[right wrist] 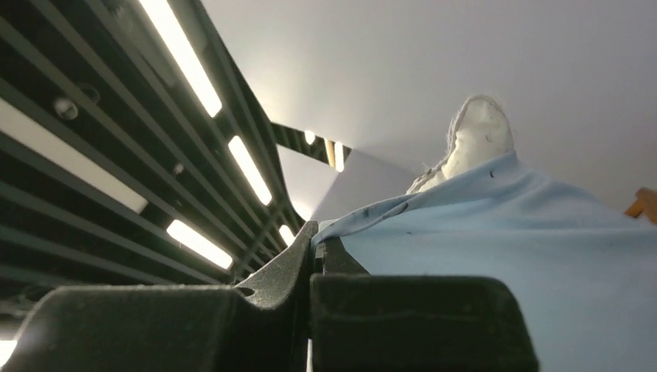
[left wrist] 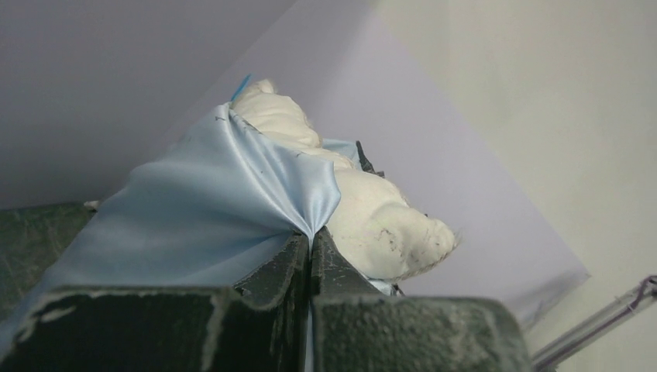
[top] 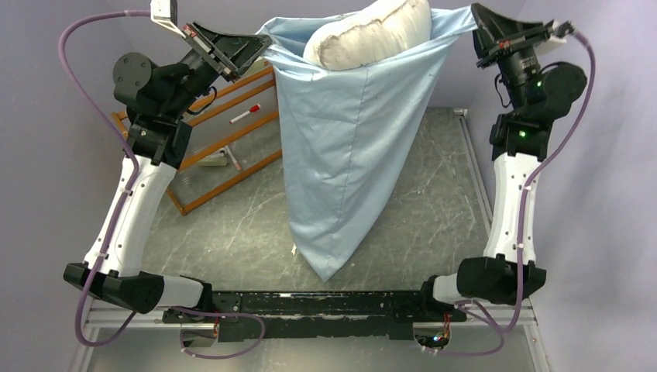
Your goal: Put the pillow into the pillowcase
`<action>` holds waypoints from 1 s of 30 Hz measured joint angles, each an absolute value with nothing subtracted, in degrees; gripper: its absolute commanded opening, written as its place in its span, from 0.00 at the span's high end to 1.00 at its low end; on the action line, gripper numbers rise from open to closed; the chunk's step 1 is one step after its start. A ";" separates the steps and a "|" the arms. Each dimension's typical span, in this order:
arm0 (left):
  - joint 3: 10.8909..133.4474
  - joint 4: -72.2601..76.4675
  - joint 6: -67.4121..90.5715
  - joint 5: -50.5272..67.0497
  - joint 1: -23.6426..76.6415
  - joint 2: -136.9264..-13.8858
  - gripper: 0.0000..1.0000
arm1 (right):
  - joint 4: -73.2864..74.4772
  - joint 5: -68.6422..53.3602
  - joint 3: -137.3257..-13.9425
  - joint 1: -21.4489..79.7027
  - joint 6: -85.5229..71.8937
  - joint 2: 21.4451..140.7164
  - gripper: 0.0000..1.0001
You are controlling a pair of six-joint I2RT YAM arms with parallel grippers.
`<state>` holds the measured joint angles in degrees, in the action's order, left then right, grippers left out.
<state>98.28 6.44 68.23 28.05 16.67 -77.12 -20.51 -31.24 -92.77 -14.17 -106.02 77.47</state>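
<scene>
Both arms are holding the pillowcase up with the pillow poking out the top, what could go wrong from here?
1. The left jaws and right jaws each pinch only a small bit of the pillowcase rim, so the hanging weight might pull the cloth free.
2. The pillow sits high in the mouth, partly outside, and could tip out instead of sliding down.

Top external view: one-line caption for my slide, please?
The left gripper and right gripper hold the pillowcase up, pillow sticking out its top.
</scene>
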 measured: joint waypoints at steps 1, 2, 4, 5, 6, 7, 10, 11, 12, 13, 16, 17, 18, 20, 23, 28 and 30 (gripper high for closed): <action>98.28 7.46 68.71 28.91 16.58 -77.12 0.95 | -18.74 -31.79 -96.44 -13.76 -104.07 78.98 1.00; 98.28 8.84 69.17 29.65 16.47 -77.14 0.95 | -17.50 -31.88 -99.18 -13.06 -102.10 80.05 1.00; 98.17 11.92 70.15 30.74 15.97 -77.14 0.95 | -13.54 -30.20 -105.47 -8.62 -96.92 82.17 1.00; 98.15 13.54 70.63 31.29 15.51 -77.14 0.95 | -11.90 -29.10 -107.79 -5.69 -94.37 82.70 1.00; 98.15 14.57 70.96 31.59 15.22 -77.17 0.95 | -10.68 -28.05 -109.08 -2.55 -91.96 82.81 1.00; 98.15 15.94 71.24 32.16 14.81 -77.36 0.95 | -10.11 -27.22 -109.32 -0.19 -90.35 82.65 1.00; 98.70 17.89 71.33 33.65 14.48 -78.41 0.95 | -8.23 -24.80 -108.90 6.72 -85.49 81.78 1.00; 99.18 18.33 71.22 34.20 14.50 -79.05 0.95 | -7.51 -24.14 -108.90 8.32 -84.14 81.76 1.00; 99.90 18.41 70.96 34.94 14.50 -79.79 0.95 | -6.07 -23.09 -109.03 10.52 -82.37 81.93 1.00; 100.82 18.20 70.41 35.66 14.50 -80.60 0.95 | -4.86 -22.52 -109.34 12.10 -80.88 82.35 1.00; 105.62 14.35 66.78 38.11 14.50 -83.44 0.95 | 0.27 -20.43 -113.49 18.98 -75.99 86.13 1.00; 107.85 12.05 64.95 38.70 14.50 -84.33 0.95 | 1.69 -19.99 -115.33 20.71 -74.72 87.70 1.00; 110.43 9.06 62.54 38.89 14.41 -85.12 0.95 | 3.36 -19.70 -118.15 22.72 -73.36 90.08 1.00; 117.14 -0.01 56.42 37.82 14.17 -86.39 0.95 | 6.02 -19.49 -124.73 26.22 -71.18 95.42 1.00; 124.09 -10.04 48.47 33.17 14.00 -86.02 0.95 | 6.83 -20.75 -134.69 30.55 -69.45 103.83 1.00; 124.55 -12.27 44.03 31.66 13.98 -81.87 0.95 | 6.11 -22.70 -132.44 33.30 -66.43 105.62 1.00; 120.38 -8.91 45.65 34.59 14.11 -80.53 0.95 | 3.92 -22.26 -120.62 32.12 -65.06 99.63 1.00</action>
<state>120.38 -8.91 45.65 34.59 14.11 -80.53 3.92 -22.26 -120.62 32.12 -65.06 99.63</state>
